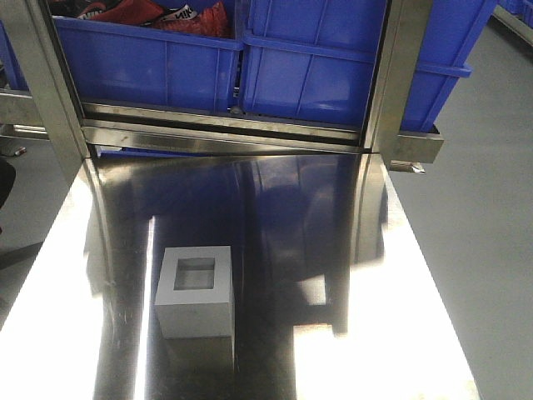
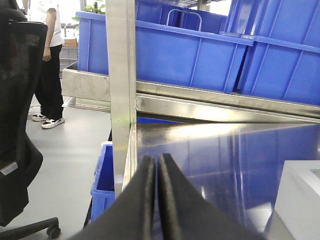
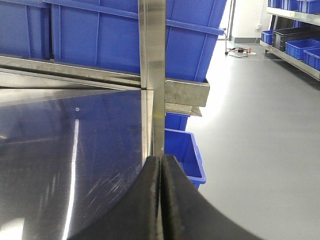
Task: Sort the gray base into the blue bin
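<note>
The gray base (image 1: 196, 292) stands on the steel table (image 1: 350, 250), left of centre near the front edge, its square recess facing up. Its pale corner (image 2: 300, 200) shows at the right edge of the left wrist view. A large blue bin (image 1: 316, 79) sits on the rack behind the table, far from the base. My left gripper (image 2: 156, 157) is shut and empty, left of the base near the table's left edge. My right gripper (image 3: 160, 157) is shut and empty, at the table's right edge. Neither gripper shows in the front view.
A second blue bin (image 1: 141, 62) with red and black things stands left of the first. Steel posts (image 1: 391, 75) rise at the table's back corners. Small blue bins (image 3: 185, 150) sit on the floor beside the table. A person (image 2: 47, 50) and a black chair (image 2: 20, 125) are at left.
</note>
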`<state>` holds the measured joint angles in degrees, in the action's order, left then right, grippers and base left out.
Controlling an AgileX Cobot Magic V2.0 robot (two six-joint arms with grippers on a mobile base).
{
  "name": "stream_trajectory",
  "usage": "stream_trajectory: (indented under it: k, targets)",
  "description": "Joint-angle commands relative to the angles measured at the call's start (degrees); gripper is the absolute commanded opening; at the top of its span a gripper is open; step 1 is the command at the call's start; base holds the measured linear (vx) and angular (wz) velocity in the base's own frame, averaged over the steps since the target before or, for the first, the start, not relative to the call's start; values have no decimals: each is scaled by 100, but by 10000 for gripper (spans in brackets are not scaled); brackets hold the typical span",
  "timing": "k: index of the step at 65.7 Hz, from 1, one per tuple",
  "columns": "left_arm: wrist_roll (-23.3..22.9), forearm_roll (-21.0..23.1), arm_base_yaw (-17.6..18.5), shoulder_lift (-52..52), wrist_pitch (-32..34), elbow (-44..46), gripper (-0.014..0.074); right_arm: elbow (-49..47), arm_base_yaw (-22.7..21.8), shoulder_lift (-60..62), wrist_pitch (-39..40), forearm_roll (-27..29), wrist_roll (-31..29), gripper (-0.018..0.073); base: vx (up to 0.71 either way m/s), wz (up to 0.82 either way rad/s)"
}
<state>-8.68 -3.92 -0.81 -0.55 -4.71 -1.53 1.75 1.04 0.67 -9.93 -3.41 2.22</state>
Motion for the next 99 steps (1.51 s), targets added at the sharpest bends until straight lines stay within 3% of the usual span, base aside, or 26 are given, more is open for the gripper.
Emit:
stream_trajectory:
  k: [1,81,99]
  targets:
    - [-51,12,31,-92,410,-165,-6,83,-26,67,424,-35,-31,-9,0,0]
    - [-51,12,32,-92,417,-165,-6,83,-26,67,424,-35,-31,-9,0,0]
    - [-35,13,32,-87,992,-26,-6,83,-26,67,424,-35,-31,-9,0,0]
